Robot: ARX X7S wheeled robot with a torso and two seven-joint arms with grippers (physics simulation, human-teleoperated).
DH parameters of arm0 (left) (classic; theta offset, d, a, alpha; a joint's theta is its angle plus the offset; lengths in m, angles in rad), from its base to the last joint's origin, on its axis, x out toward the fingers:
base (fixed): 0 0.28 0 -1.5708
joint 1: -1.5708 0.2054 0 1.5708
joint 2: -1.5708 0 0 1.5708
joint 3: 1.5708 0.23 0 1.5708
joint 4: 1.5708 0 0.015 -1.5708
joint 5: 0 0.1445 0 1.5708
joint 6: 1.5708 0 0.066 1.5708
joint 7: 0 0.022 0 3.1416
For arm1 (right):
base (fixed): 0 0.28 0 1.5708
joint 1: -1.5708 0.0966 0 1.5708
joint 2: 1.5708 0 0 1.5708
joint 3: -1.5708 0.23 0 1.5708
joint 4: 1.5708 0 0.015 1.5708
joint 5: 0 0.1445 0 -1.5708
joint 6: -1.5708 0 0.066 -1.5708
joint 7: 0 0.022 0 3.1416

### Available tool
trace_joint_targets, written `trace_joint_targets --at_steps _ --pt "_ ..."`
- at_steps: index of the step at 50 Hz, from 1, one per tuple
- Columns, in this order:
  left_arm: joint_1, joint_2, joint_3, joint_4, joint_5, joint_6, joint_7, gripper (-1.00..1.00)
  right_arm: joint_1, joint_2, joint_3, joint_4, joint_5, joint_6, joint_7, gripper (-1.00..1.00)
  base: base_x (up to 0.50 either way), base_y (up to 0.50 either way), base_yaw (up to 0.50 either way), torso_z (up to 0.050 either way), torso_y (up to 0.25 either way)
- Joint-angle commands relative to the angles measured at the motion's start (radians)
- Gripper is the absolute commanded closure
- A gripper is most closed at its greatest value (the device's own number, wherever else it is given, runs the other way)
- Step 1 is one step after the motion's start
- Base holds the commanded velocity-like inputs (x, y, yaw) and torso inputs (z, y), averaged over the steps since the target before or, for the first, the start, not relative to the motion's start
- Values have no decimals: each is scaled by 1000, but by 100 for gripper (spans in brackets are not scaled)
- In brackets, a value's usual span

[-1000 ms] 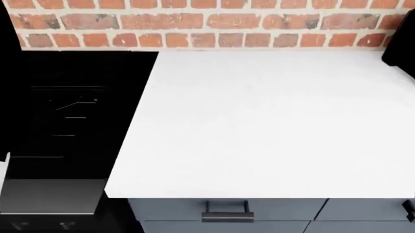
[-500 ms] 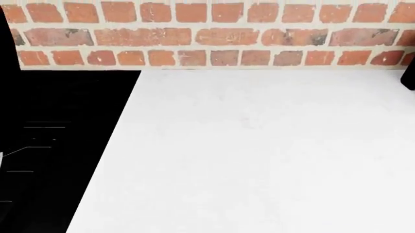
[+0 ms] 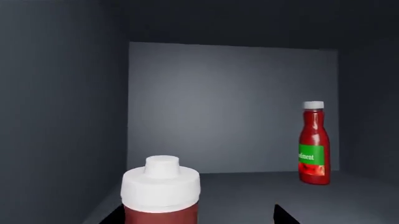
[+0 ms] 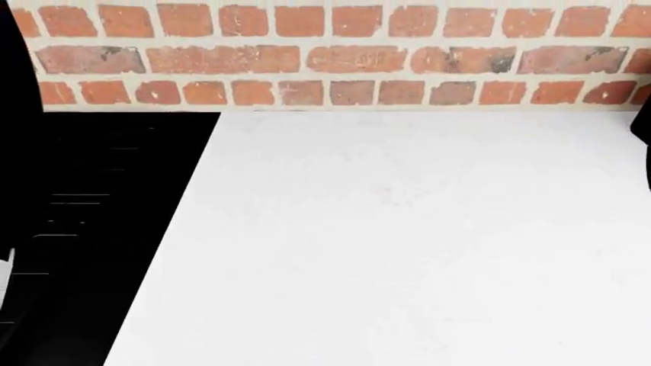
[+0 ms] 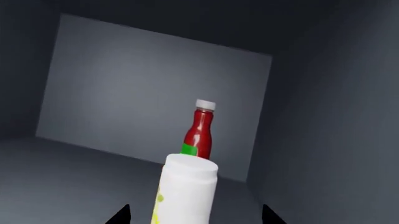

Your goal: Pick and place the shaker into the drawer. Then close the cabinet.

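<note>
Left wrist: shaker (image 3: 160, 191) close, ketchup bottle (image 3: 313, 143) behind; end effector grip unclear.

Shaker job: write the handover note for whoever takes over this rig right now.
Left gripper: open, tips either side of the shaker, not gripping.
Right gripper: open, facing the white tube.
The shaker stands upright in a blue-grey compartment, ketchup bottle behind. The drawer is not in view.
Done: nothing visible. To do: grasp shaker, place in drawer, close cabinet.
</note>
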Motion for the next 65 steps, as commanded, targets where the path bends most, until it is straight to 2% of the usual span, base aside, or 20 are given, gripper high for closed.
trace_joint_targets --at_steps 1,16,27,28,29,36,46,49,52,55,58,61,65 --pt "40 -11 12 27 -9 1 -11 -100 -34 10 1 -42 10 25 10 -100 0 0 0 0 0" --pt "54 -24 27 46 -12 10 -19 -100 -62 19 -9 -84 27 63 2 -100 420 0 0 0 0" --pt "90 -36 27 105 -48 -41 -18 -100 -72 24 -12 -89 24 85 25 -100 0 0 0 0 0" --pt "85 -36 28 100 -46 -36 -17 100 -77 25 -14 -95 24 91 25 -100 0 0 0 0 0" --pt "75 -35 29 85 -46 -30 -12 100 -82 27 -17 -104 27 104 20 100 0 0 0 0 0" --pt "72 -27 36 36 -32 30 -2 100 -88 32 -42 -128 36 112 -1 100 2 0 -1 0 0" --pt "50 -40 4 81 -49 11 -43 100 -31 26 -46 -111 37 45 -5 100 1 0 -3 0 0" --pt "-15 -33 -12 75 -60 31 -25 100 24 31 -128 -80 14 -26 -55 100 0 0 0 0 0" --pt "-142 -14 -31 -18 -60 94 15 100 91 17 -115 -28 13 -116 -53 100 0 0 0 0 0" --pt "-210 -5 -57 -39 -67 133 18 100 152 2 -113 24 13 -186 -63 100 0 0 0 0 0" --pt "-310 11 -70 -152 -48 196 47 100 214 -28 -105 95 -8 -259 -91 100 0 0 0 0 0" --pt "-313 39 -160 -107 53 169 76 100 216 -85 16 94 -193 -275 -187 100 0 0 0 0 0" --pt "-313 63 -215 -90 131 140 114 100 215 -93 40 95 -224 -284 -202 100 0 0 0 0 0"
